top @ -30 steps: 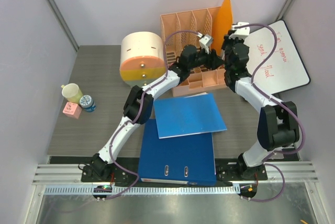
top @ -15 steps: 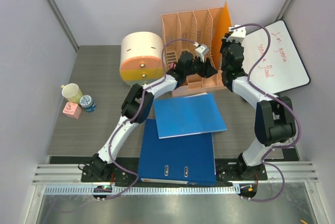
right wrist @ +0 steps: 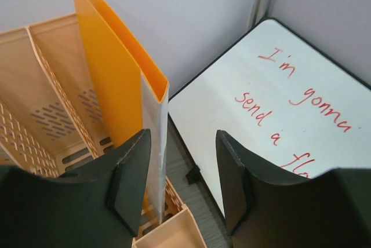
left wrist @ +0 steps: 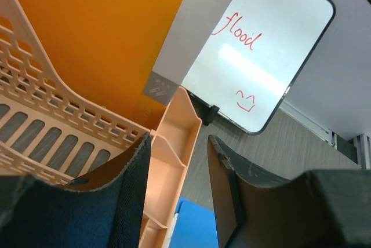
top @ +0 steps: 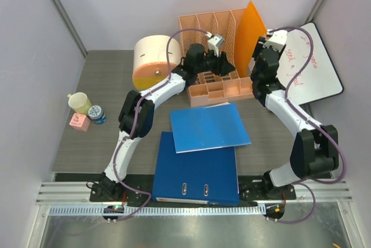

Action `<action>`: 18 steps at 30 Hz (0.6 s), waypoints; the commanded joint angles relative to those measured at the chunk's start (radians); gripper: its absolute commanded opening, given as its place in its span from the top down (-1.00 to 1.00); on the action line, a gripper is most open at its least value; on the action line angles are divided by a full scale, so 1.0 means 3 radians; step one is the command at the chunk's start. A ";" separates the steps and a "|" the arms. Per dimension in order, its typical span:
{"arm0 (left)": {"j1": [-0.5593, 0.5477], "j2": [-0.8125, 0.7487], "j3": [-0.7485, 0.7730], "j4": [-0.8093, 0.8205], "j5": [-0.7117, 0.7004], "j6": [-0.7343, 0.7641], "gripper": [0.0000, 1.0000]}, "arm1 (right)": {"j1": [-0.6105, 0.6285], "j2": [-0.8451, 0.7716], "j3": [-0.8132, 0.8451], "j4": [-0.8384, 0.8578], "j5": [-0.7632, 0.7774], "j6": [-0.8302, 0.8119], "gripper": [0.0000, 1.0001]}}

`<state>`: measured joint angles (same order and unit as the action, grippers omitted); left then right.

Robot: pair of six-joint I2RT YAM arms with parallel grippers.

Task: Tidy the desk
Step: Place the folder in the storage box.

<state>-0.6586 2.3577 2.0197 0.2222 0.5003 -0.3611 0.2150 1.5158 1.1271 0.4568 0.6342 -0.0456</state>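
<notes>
Top external: peach organizer [top: 203, 25] sits at far edge of desk [top: 110, 86], orange folder [top: 248, 33] upright in rightmost slot. Yellow cup [top: 79, 102] over at desk's left, can't tell what's inside. Left arm stretched way out over organizer's front trays, left gripper [left wrist: 177, 143] jaws apart, gripping nothing. Right arm bent up beside folder, right gripper [right wrist: 182, 138] spread wide, folder edge loose between jaws. Whiteboard [right wrist: 278, 103] just right of it.

I see my bench [top: 87, 138] carrying a peach organiser [top: 223, 90] at the far edge and a cream drum [top: 155, 59] just left of it. A cup [top: 79, 102], a jar [top: 97, 113] and a pink cube [top: 79, 122] sit at the left. A dark binder [top: 197, 172] lies nearest, with a blue folder [top: 208, 126] overlapping it, and a whiteboard [top: 316, 71] is at the right.
</notes>
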 commanded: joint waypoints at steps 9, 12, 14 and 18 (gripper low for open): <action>0.0079 -0.0889 -0.0136 -0.1178 -0.0266 0.0559 0.06 | 0.0592 -0.0967 -0.0352 -0.0611 0.0263 0.0136 -0.02; 0.0078 -0.1104 -0.0207 -0.1716 -0.0287 0.0916 0.01 | 0.0781 -0.0967 -0.0148 -0.1415 0.0356 0.0498 -0.03; 0.0078 -0.1328 -0.0407 -0.2151 -0.0348 0.1187 0.02 | 0.0802 -0.0896 0.0117 -0.2067 0.0345 0.0830 -0.03; 0.0084 -0.1728 -0.0862 -0.2703 -0.0425 0.1745 0.11 | 0.0802 -0.1084 0.0094 -0.3447 -0.0006 0.1938 -0.05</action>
<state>-0.6361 1.9678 1.8427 -0.3393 0.4065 -0.0391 0.4595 1.2533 1.1278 -0.1318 0.6922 0.2012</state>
